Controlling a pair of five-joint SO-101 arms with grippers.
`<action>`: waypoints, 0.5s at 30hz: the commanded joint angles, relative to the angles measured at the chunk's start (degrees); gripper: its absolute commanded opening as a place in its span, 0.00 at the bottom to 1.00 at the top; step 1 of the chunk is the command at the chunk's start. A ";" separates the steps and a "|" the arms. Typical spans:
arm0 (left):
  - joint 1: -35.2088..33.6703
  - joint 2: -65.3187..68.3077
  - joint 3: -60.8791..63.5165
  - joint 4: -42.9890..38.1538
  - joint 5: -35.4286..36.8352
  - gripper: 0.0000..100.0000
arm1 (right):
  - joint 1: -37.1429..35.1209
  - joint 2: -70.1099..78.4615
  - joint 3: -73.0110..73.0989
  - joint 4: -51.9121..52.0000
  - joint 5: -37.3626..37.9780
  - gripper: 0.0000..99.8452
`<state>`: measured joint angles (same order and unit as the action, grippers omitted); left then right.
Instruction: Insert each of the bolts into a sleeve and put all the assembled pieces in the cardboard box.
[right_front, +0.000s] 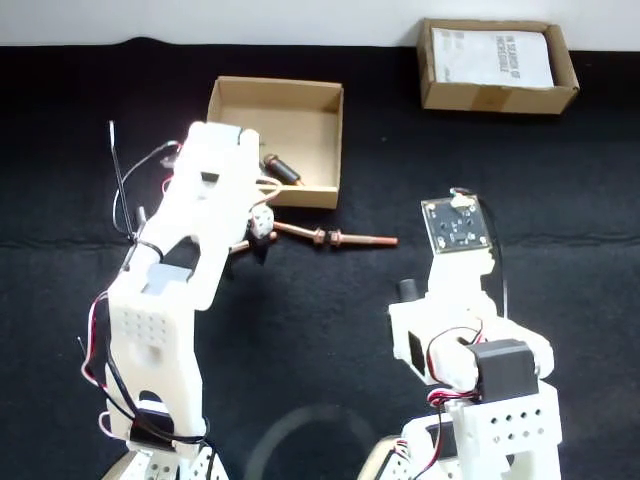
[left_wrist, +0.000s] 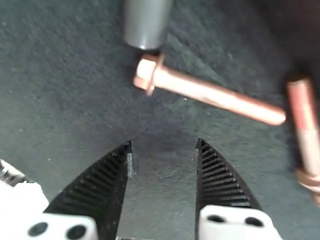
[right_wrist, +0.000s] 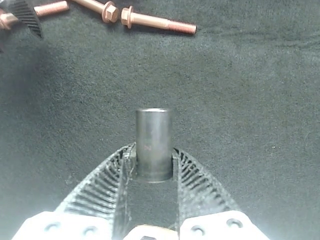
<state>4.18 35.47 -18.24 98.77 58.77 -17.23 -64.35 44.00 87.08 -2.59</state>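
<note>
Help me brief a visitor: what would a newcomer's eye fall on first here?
The right end effector clamps a dark grey metal sleeve over the black cloth. Copper-coloured flanged bolts lie beside the open brown cardboard box, which already holds one sleeved bolt. The left end effector hangs open over one of them.

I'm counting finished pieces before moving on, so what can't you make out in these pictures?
High view: the left arm covers a corner of the cardboard box, so the count inside is uncertain.
Left wrist view: the grey sleeve is cut by the frame edge; its far end is unseen.
Left wrist view: one bolt is blurred and runs off the edge.
</note>
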 joint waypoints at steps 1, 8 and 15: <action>-1.36 -0.40 1.01 -1.41 0.70 0.19 | 0.13 -0.40 -0.13 -0.84 0.70 0.01; -1.45 -0.84 0.92 -3.25 1.76 0.19 | 0.13 -0.40 -0.13 -0.84 0.70 0.01; -1.19 -0.40 -1.27 -4.13 6.59 0.19 | 0.13 -0.40 -0.13 -0.57 0.70 0.01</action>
<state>3.12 35.47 -17.27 95.69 63.60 -17.23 -64.35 44.00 87.08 -2.59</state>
